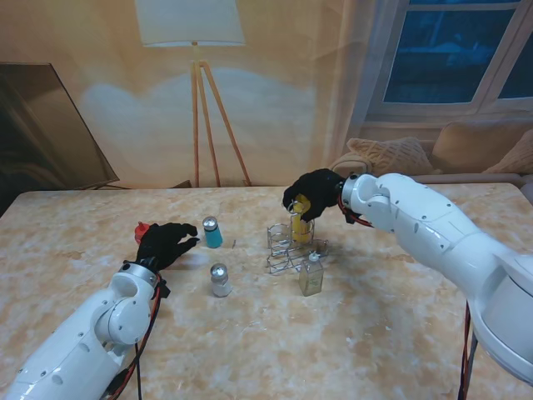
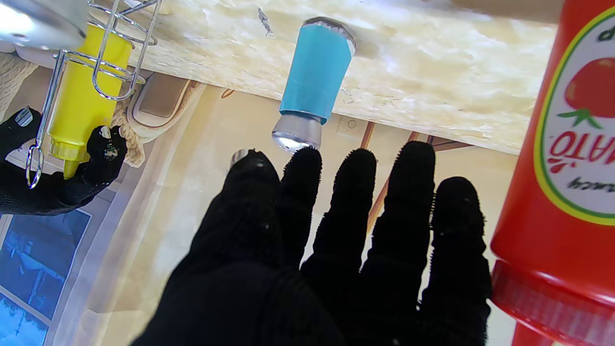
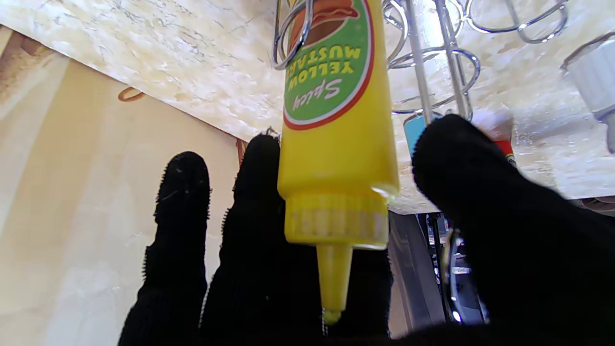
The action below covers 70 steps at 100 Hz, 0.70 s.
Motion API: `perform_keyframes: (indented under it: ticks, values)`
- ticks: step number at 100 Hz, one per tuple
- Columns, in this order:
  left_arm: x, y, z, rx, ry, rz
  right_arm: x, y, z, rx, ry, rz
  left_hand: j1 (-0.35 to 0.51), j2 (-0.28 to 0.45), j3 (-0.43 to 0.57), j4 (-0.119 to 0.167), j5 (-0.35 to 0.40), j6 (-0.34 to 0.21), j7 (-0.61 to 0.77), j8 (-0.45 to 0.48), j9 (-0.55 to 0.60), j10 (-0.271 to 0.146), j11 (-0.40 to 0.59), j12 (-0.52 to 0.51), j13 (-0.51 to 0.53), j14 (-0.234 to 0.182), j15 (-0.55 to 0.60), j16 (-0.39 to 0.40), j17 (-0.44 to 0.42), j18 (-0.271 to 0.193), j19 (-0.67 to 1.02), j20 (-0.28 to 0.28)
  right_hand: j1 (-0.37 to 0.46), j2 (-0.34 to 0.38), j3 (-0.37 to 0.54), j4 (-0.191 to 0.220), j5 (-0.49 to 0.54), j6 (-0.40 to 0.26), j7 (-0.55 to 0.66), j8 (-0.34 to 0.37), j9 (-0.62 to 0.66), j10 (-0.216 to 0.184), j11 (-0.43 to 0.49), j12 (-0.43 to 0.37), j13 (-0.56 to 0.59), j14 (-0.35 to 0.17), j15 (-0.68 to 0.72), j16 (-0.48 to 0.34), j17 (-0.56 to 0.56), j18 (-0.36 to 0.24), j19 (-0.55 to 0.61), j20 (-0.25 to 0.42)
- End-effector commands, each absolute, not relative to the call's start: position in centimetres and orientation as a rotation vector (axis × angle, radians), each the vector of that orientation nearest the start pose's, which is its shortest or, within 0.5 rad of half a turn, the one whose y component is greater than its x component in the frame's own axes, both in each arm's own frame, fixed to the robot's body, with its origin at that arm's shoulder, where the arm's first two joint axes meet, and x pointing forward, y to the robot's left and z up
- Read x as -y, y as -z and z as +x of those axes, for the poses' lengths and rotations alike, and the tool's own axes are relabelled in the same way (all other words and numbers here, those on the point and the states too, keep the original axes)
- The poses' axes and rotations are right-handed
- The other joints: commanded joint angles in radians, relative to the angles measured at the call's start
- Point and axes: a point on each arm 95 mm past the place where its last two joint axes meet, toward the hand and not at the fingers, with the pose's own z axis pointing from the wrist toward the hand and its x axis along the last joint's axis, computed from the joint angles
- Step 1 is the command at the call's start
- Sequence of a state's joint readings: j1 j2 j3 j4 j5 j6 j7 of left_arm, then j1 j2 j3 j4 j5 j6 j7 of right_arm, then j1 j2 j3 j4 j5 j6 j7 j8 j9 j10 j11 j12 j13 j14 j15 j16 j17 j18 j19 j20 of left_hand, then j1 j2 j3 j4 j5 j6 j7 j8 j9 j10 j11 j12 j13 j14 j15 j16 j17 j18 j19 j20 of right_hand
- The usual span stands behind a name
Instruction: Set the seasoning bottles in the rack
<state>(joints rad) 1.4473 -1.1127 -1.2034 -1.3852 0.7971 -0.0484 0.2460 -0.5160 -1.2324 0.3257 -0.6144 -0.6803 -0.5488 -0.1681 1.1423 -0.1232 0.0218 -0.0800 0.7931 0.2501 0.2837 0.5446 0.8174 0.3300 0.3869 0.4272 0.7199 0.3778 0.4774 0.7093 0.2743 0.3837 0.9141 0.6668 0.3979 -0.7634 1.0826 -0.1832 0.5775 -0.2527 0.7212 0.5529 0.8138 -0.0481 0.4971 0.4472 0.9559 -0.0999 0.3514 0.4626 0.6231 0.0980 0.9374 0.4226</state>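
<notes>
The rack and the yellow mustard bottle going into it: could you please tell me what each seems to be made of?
The rack looks like thin bent metal wire with a bright chrome finish: its loops glint in the right wrist view. The yellow mustard bottle seems to be opaque, slightly glossy plastic with a ribbed cap, a moulded nozzle and a printed label. The right hand is open around it.

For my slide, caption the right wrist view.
Right hand around the mustard bottle, its base inside the wire rack.
</notes>
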Motion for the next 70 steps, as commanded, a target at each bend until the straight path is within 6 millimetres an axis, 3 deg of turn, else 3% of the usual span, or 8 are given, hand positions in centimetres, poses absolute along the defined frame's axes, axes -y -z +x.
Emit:
perform_keyframes:
  ticks: [1, 38, 70]
  values:
    - [-3.4, 33.4, 43.8, -1.22, 1.603, -1.313, -5.3, 26.0, 59.3, -2.066, -1.549, 0.691, 0.044, 0.033, -0.018, 0.029, -0.021, -0.004, 0.009, 0.012, -0.025, -0.001, 0.009, 0.009, -0.011, 0.01, 0.015, 0.023, -0.014, 0.02, 0.008, 0.024, -0.033, 0.034, 0.004, 0.023, -0.021, 0.018, -0.018, 0.01, -0.05, 0.019, -0.019, -0.026, -0.012, 0.006, -0.01, -0.023, -0.021, 0.026, 0.012, -0.015]
    - [-3.4, 33.4, 43.8, -1.22, 1.603, -1.316, -5.2, 25.9, 59.2, -2.071, -1.538, 0.688, 0.043, 0.031, -0.015, 0.029, -0.021, -0.003, 0.01, 0.012, -0.025, -0.001, 0.009, 0.009, -0.012, 0.01, 0.015, 0.023, -0.014, 0.02, 0.008, 0.024, -0.059, 0.064, -0.025, 0.026, -0.044, 0.044, -0.07, 0.0, -0.082, 0.048, -0.045, -0.04, -0.045, 0.028, -0.022, -0.041, -0.056, 0.041, 0.035, -0.024]
    - [-3.4, 33.4, 43.9, -1.216, 1.603, -1.314, -4.4, 23.6, 58.7, -2.006, -1.562, 0.662, 0.042, 0.03, -0.012, 0.028, -0.022, -0.005, 0.009, 0.011, -0.025, -0.003, 0.008, 0.009, -0.011, 0.009, 0.015, 0.023, -0.014, 0.019, 0.008, 0.024, -0.055, 0.078, -0.036, 0.031, -0.048, 0.059, -0.093, -0.001, -0.087, 0.052, -0.052, -0.044, -0.051, 0.031, -0.022, -0.048, -0.064, 0.043, 0.042, -0.034]
